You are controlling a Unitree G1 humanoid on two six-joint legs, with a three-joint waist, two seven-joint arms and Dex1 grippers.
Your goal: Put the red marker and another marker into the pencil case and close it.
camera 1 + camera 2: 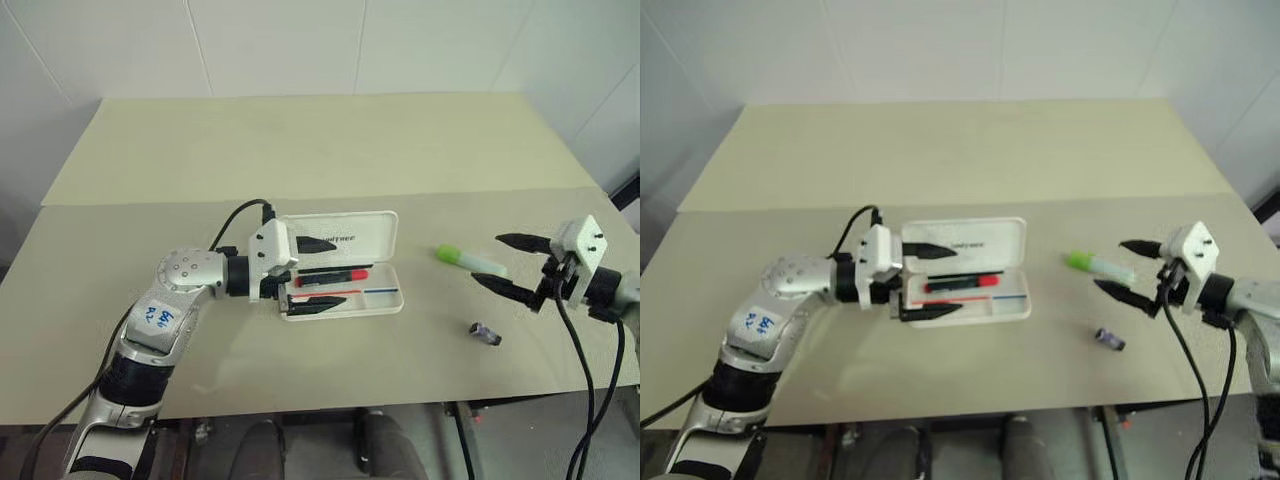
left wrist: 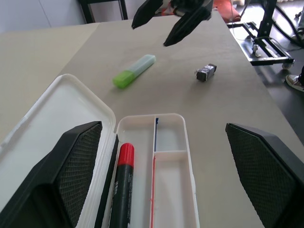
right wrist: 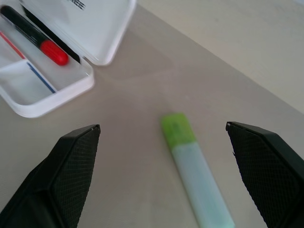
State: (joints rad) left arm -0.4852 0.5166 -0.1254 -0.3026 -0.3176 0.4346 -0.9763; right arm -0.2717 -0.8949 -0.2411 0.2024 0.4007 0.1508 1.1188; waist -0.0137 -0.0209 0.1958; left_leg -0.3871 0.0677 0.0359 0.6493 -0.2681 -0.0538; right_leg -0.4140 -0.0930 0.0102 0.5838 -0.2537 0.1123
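Now, from our left: our left gripper (image 1: 308, 276) hangs spread wide over the white pencil case (image 1: 385, 301), holding nothing. The case lies open, lid (image 1: 350, 234) flat behind it, so markers can drop straight in; the red marker (image 1: 335, 276) already rests in its rear compartment. Bare table (image 1: 300, 140) lies between the case and the green-capped marker (image 1: 470, 261), which sits well clear of the table's front edge. Our right gripper (image 1: 510, 265), fingers apart and empty, faces that marker, seemingly lining up to grasp it. A small dark stub (image 1: 485, 333) lies nearer the front edge.
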